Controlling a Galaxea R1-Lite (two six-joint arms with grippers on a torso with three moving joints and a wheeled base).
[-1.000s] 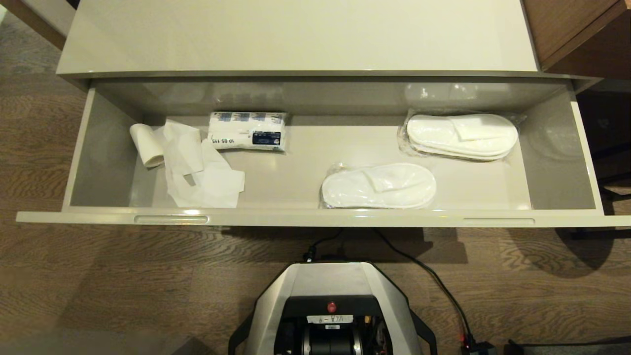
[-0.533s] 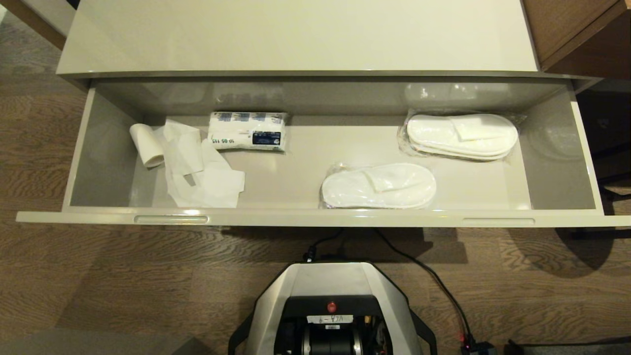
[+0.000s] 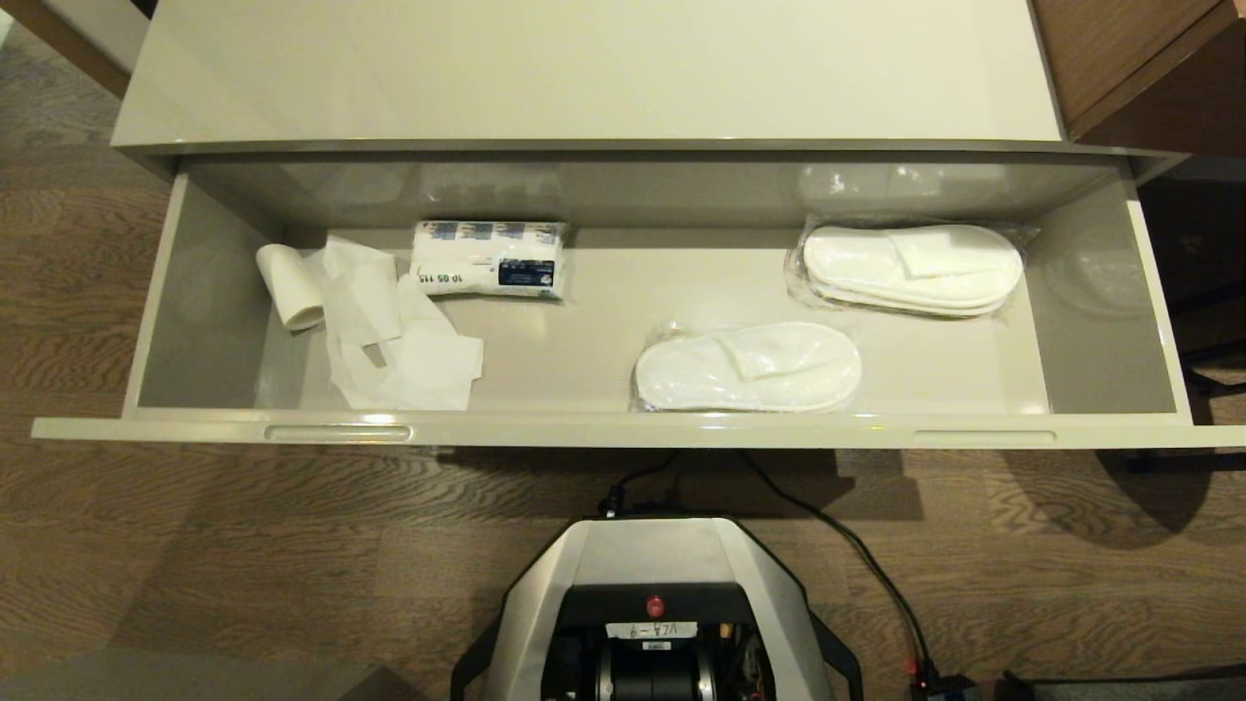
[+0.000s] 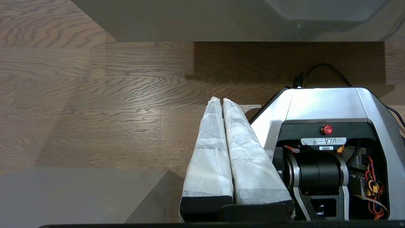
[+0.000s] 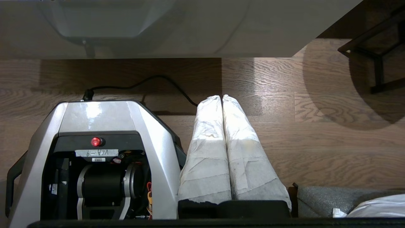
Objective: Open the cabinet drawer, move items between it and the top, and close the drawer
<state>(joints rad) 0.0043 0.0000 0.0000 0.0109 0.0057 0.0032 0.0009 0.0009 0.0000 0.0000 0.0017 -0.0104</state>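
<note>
Trouble could come if we reach for the paper roll [image 3: 290, 284] in the cabinet drawer [image 3: 623, 429], because its loose tail could drag, and our left gripper [image 4: 222, 100] and right gripper [image 5: 221, 97] hang squeezed closed and empty by our base.

The cabinet drawer [image 3: 623, 430] is fully open below the top [image 3: 584, 68]. Inside the drawer, a paper roll [image 3: 290, 284] is lying left; two wrapped slipper pairs [image 3: 748, 367] [image 3: 913, 268] are lying right.
</note>
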